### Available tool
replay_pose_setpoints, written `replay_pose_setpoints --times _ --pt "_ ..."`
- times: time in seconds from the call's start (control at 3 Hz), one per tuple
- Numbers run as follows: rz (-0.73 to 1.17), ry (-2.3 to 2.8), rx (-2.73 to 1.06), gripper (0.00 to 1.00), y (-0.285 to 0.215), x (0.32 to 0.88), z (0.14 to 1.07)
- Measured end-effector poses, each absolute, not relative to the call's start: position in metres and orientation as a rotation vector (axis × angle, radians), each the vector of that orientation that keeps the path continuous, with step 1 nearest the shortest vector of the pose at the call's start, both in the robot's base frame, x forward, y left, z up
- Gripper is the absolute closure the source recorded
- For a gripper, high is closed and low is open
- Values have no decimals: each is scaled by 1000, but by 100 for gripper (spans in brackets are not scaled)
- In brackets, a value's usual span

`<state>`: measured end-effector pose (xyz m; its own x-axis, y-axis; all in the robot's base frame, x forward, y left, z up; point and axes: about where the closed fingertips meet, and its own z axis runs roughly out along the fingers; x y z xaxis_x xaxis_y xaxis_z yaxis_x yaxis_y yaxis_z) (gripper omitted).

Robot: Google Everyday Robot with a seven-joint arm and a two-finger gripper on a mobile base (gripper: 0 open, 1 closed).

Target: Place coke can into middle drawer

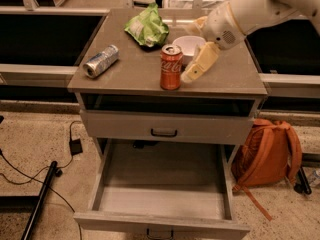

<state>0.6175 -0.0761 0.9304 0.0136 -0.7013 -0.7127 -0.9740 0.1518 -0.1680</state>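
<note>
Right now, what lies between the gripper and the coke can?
Nothing. In the camera view the gripper hangs just right of the coke can, with only a narrow strip of bare table top between them; the white bowl stands behind that gap.

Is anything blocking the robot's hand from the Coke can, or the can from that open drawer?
Nothing visible does. The gripper is just right of the coke can on the cabinet top, nothing between them. The middle drawer stands pulled out below, in front, with nothing seen inside.

The claw (194, 73) hangs just beside the upright coke can (170, 68) on the surface (132, 76). Below, the middle drawer (161, 200) stands pulled open.
</note>
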Motion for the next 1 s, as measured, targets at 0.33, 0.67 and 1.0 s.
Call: replay_pose_setpoints --times 0.33,0.67,1.0 --pt "600 1733 -1587 0 -55 634 918" --pt "678 1729 -1587 16 -37 642 905" --pt "725 1730 -1599 36 -24 646 894"
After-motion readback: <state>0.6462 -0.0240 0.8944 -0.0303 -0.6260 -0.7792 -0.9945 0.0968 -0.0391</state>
